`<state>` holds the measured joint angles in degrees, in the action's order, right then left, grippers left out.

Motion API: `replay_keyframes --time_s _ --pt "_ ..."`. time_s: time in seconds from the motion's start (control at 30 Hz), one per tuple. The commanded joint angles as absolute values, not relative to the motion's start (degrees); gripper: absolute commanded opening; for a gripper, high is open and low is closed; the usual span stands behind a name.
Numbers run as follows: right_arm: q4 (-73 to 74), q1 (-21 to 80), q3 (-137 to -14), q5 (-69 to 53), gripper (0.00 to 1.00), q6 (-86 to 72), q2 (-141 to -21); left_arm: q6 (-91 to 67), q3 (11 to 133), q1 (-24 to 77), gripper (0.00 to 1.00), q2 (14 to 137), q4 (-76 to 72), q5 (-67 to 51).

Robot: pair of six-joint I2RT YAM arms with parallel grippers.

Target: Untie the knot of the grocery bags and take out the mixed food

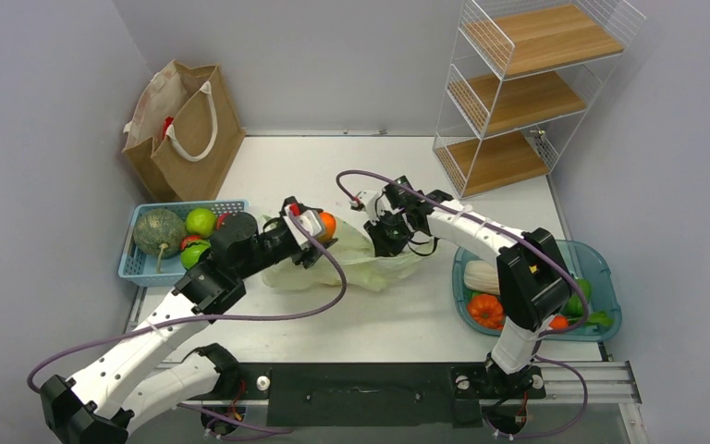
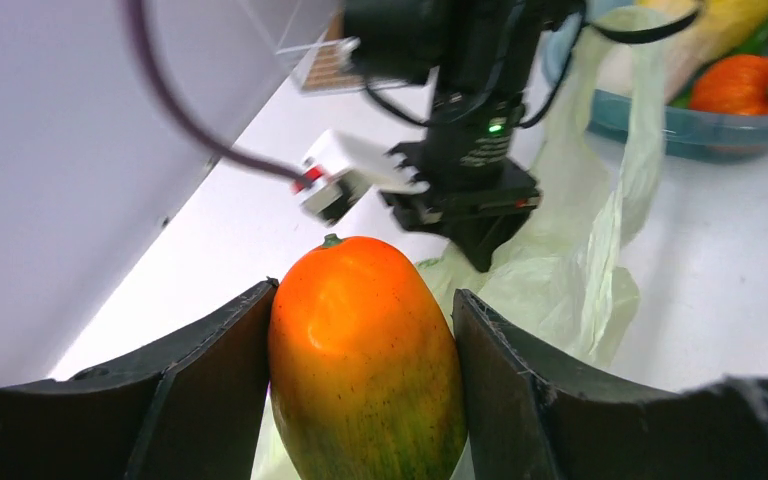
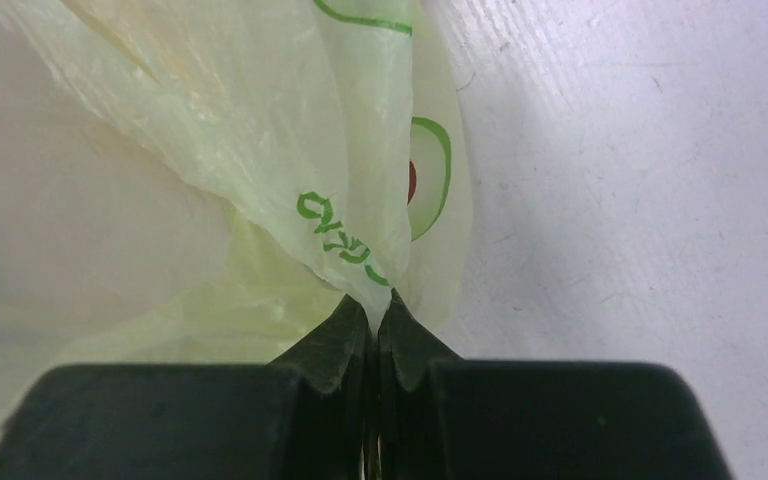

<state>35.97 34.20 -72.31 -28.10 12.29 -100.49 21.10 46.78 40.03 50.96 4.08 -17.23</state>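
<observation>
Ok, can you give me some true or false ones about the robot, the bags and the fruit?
1. The left gripper holds the mango. True.
2. The right gripper is open. False: it is shut on the green plastic bag.
3. The brown paper bag lies flat. False: it stands upright at the back left.
4. Green fruit sits in the blue basket. True.

place: robot lab cell; signs: bare grey walls [image 1: 46, 111] | white table [image 1: 333, 176] | black mounting rail [image 1: 361, 393] at near edge
</observation>
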Motion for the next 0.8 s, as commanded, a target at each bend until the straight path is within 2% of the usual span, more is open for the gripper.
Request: replay_keyframes --time_s 0.0,0.1,0.33,0.53,0.77 --pt "34.0 33.7 -71.4 -24.2 0.00 16.3 -96.3 11.4 46.4 37.2 0.45 47.3 1.8 -8.1" --pt "33.5 33.5 -71.2 -22.9 0.00 16.6 -96.1 6.4 47.1 34.9 0.45 46.5 0.9 -3.2" --pt "32.3 33.6 -70.6 -21.3 0.00 16.4 -95.5 -4.2 53.7 26.1 0.46 48.8 -1.7 -0.5" --pt "32.0 34.1 -70.4 -20.4 0.00 17.0 -94.9 -15.2 58.5 16.8 0.48 51.4 -2.6 -4.1" --pt "31.6 33.8 -70.5 -19.4 0.00 17.2 -94.1 -17.9 58.8 14.4 0.53 51.5 -5.0 -8.0"
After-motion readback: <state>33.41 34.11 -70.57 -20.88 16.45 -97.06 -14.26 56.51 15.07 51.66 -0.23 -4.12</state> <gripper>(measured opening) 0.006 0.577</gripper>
